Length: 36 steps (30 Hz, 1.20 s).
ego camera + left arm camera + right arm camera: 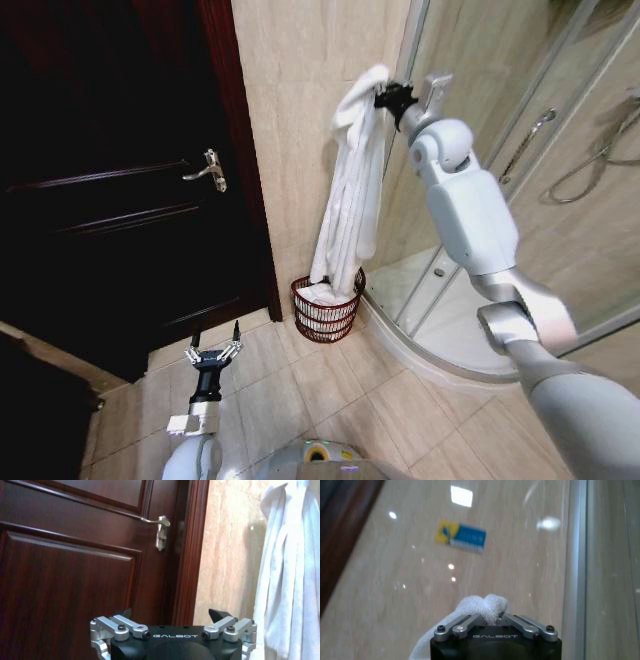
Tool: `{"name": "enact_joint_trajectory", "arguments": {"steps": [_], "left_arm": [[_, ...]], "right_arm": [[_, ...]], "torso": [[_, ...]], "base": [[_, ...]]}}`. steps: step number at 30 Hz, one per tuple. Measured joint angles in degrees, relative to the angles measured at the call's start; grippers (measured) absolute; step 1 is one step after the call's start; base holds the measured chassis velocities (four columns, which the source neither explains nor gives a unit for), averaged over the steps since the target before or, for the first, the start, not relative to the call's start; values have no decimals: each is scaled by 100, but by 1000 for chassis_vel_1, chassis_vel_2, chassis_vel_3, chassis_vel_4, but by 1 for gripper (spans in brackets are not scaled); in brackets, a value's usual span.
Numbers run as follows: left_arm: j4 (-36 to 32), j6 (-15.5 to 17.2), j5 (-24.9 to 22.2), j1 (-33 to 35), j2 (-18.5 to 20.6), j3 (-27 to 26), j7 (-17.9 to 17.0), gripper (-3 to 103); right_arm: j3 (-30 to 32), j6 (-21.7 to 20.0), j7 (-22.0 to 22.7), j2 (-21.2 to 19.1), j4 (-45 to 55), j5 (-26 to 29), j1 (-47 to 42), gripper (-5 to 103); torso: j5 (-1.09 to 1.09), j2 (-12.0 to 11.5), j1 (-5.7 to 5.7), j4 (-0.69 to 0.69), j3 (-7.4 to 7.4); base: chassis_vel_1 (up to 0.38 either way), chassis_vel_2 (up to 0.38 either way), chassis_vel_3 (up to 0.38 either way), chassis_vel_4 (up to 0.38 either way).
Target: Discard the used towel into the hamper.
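Observation:
A long white towel [352, 190] hangs against the tiled wall, held up high by its top end. My right gripper [388, 97] is shut on that top end; in the right wrist view a white bunch of towel [484, 606] sticks out between the closed fingers. The towel's lower end reaches down into the hamper [327, 310], a small reddish-brown wire basket on the floor by the wall, with white cloth showing inside. My left gripper [212, 354] stands open low over the floor tiles, left of the hamper, holding nothing. The left wrist view shows the towel [292, 573] beside the door.
A dark wooden door [110, 190] with a metal handle [210, 170] stands left of the towel. A glass shower enclosure [520, 160] with a curved raised base [440, 350] fills the right. A blue and yellow sticker [462, 537] is on the wall tile.

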Motion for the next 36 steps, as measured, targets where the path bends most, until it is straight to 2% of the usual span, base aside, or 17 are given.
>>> {"name": "enact_joint_trajectory", "arguments": {"steps": [12, 26, 30, 36], "left_arm": [[0, 21, 10, -30, 0, 25, 16, 100], [26, 11, -7, -29, 0, 22, 30, 100], [42, 5, -14, -40, 0, 22, 35, 100], [67, -7, -24, -46, 0, 13, 40, 100]], "right_arm": [[-80, -97, 40, 7, 4, 44, 194, 4], [-90, 59, 34, 40, -131, -58, -405, 4], [-71, 60, 6, -62, -18, -84, -581, 4], [-95, 61, -51, -252, 341, -109, -1312, 4]], "torso": [[2, 0, 0, 0, 0], [3, -1, 1, 0, 2], [0, 0, 1, 1, 1], [4, -1, 1, -2, 1]], "base": [[0, 0, 0, 0], [0, 0, 0, 0], [0, 0, 0, 0], [0, 0, 0, 0]]}}
